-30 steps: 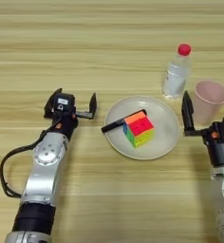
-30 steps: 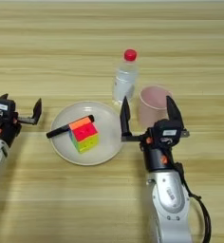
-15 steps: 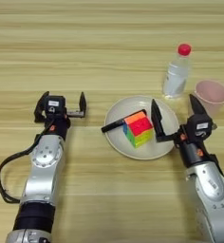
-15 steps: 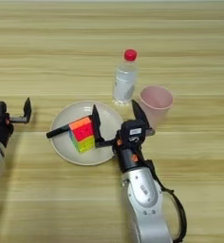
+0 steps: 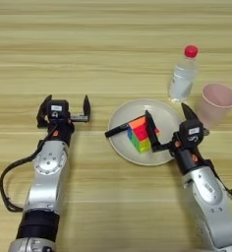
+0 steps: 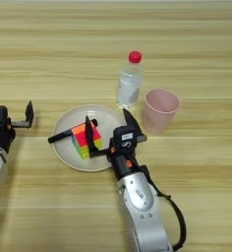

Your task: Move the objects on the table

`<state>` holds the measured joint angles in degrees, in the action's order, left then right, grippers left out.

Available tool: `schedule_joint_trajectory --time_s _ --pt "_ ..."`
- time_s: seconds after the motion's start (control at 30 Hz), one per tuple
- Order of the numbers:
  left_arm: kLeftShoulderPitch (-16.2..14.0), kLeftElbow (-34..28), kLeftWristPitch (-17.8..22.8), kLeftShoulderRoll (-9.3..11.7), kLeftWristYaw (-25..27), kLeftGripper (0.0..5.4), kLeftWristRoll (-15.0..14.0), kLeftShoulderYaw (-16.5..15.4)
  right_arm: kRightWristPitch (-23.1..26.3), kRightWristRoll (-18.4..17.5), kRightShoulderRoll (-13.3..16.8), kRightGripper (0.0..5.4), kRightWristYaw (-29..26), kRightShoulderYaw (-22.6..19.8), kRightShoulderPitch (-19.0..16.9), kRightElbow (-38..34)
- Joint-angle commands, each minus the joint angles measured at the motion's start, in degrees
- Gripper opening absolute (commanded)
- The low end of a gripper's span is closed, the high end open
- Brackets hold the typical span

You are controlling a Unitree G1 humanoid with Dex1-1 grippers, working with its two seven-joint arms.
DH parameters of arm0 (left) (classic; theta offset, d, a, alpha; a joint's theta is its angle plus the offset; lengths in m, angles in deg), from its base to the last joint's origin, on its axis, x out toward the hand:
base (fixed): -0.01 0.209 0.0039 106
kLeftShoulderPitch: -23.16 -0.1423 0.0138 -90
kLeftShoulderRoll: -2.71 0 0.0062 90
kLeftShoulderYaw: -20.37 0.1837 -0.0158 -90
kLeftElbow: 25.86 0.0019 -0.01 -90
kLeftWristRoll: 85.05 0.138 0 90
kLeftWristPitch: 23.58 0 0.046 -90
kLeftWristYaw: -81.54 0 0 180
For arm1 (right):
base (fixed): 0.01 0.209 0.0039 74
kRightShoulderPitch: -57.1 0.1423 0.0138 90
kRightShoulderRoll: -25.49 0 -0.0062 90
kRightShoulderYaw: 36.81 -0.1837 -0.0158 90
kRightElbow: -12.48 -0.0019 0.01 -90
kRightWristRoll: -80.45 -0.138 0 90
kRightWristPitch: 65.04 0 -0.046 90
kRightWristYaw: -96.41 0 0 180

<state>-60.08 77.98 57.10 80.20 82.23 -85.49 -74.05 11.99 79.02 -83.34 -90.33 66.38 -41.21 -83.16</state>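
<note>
The puzzle cube [image 5: 141, 134] and marker pen [image 5: 119, 130] are seen on a plate [image 5: 163, 114], the right end effector [image 5: 168, 127] spread apart at the cube's 3 o'clock. The pink cup [image 5: 215, 104] stands nearby at 2 o'clock. The left end effector [image 5: 64, 108] is held open over bare table [image 5: 88, 54].

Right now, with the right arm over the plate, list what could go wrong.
1. The right gripper has its jaws open, one finger above the puzzle cube; closing off-centre could push the cube across the plate.
2. The marker pen lies over the plate's rim touching the cube, so it may roll off.
3. The pink cup and bottle stand close behind; a swing could topple them.
</note>
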Motion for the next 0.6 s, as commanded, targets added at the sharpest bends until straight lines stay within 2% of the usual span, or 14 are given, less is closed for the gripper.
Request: schedule_joint_trajectory --time_s 0.03,0.37,0.6 --pt "0.3 1.0 -0.3 -0.2 -0.2 5.37 -0.2 -0.1 1.1 0.1 -0.7 5.40 -0.4 1.0 0.7 1.1" --pt "0.1 1.1 -0.6 0.0 -0.2 5.37 -0.3 -0.4 1.3 -0.6 -1.4 5.40 -2.1 3.2 1.7 6.2" --pt "0.3 1.7 -0.9 -0.1 -0.4 5.37 -0.3 -0.9 0.5 0.3 -1.7 5.40 -2.6 4.6 2.9 11.0"
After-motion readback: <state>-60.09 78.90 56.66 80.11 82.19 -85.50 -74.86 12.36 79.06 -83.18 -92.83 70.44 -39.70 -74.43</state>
